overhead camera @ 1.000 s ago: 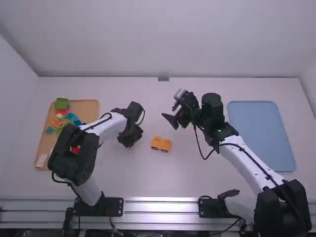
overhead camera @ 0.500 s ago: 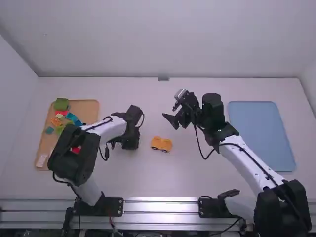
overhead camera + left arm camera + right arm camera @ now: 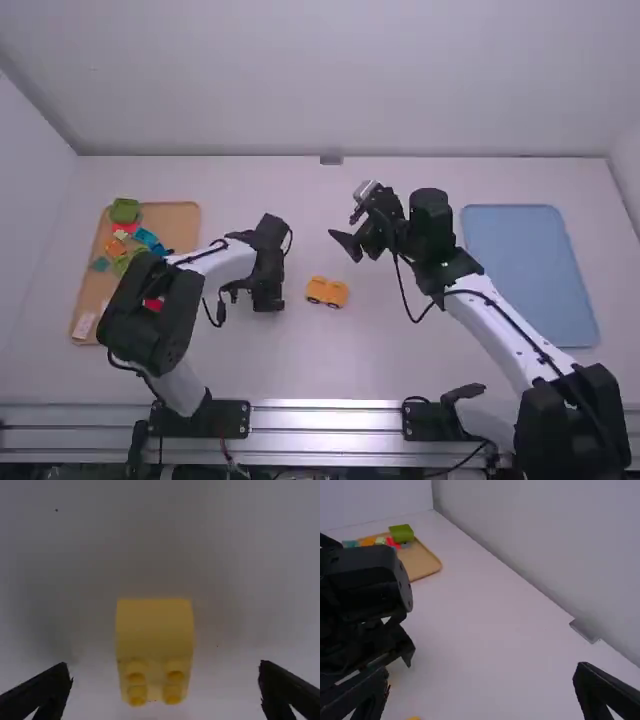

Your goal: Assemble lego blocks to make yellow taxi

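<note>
The left gripper [image 3: 266, 296] is low over the table, left of the orange-yellow wheeled car piece [image 3: 327, 292]. In the left wrist view the left gripper [image 3: 164, 666] is open, and a yellow block [image 3: 154, 630] with a sloped top and several studs lies between its fingers, just released. The right gripper [image 3: 348, 213] is held farther back, beyond the car piece and to its right; in the right wrist view the right gripper [image 3: 481, 669] is open and holds nothing. A small yellow part [image 3: 413, 718] shows at that view's bottom edge.
A wooden tray [image 3: 186, 222] of coloured blocks, with a green one [image 3: 125, 210] at its back, lies at the left, partly behind the left arm. A blue tray [image 3: 530, 270] lies at the right beside the right arm. A wall closes off the table's back.
The left gripper has turned about its wrist and shifted slightly toward the camera in the high view. The right arm and the car piece have stayed where they were.
</note>
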